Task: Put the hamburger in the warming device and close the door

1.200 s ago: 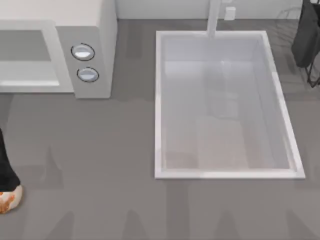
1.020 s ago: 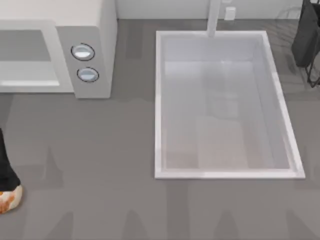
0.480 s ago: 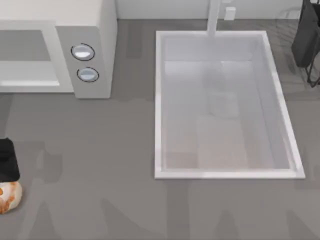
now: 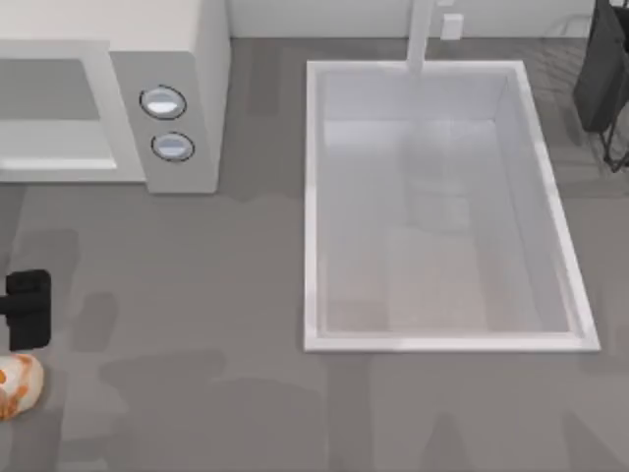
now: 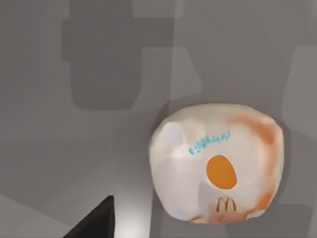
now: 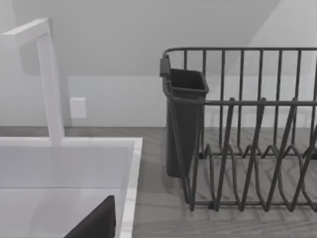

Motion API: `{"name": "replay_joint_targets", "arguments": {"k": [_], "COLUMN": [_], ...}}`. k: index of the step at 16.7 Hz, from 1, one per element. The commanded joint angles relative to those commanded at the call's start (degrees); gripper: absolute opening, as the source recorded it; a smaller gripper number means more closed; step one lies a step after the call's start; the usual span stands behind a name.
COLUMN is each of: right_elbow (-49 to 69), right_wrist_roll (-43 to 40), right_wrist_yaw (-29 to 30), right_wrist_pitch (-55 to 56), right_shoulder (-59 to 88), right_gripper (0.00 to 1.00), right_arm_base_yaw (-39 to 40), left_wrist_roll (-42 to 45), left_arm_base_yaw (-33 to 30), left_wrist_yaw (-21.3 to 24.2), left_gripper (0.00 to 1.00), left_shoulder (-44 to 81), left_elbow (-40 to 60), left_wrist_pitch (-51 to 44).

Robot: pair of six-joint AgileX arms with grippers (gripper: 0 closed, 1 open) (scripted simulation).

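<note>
Hamburger [image 4: 17, 384] on table, just beside left claw [image 4: 27, 310], claw's opening unclear

My left gripper [image 4: 28, 310] hung at the far left edge of the table in the top view, a dark blocky shape partly cut off by the frame. One dark fingertip [image 5: 94, 222] poked into the left wrist view; its mate seemed to lie out of frame, so the finger spacing could not be judged. A dark fingertip [image 6: 96, 221] of the right gripper showed in its own wrist view.
</note>
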Motion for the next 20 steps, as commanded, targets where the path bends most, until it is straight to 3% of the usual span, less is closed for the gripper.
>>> {"name": "replay_joint_targets", "arguments": {"k": [5,12,20], "right_elbow": [0.0,0.0,0.0], "right_wrist_roll": [0.0,0.0,0.0], "right_wrist_yaw": [0.0,0.0,0.0], "right_wrist_pitch": [0.0,0.0,0.0], "right_shoulder": [0.0,0.0,0.0], "right_gripper": [1.00,1.00,1.00], "right_arm_base_yaw": [0.0,0.0,0.0], "left_wrist_roll": [-0.8,-0.9,-0.7], "left_arm_base_yaw": [0.6,0.4,0.7], "left_wrist_yaw": [0.1,0.1,0.1], "left_gripper": [1.00,1.00,1.00], "left_shoulder": [13.3,14.7,23.5], "left_elbow": [8.2,8.9,0.6], "left_wrist_pitch": [-8.3,-8.9,8.7]}}
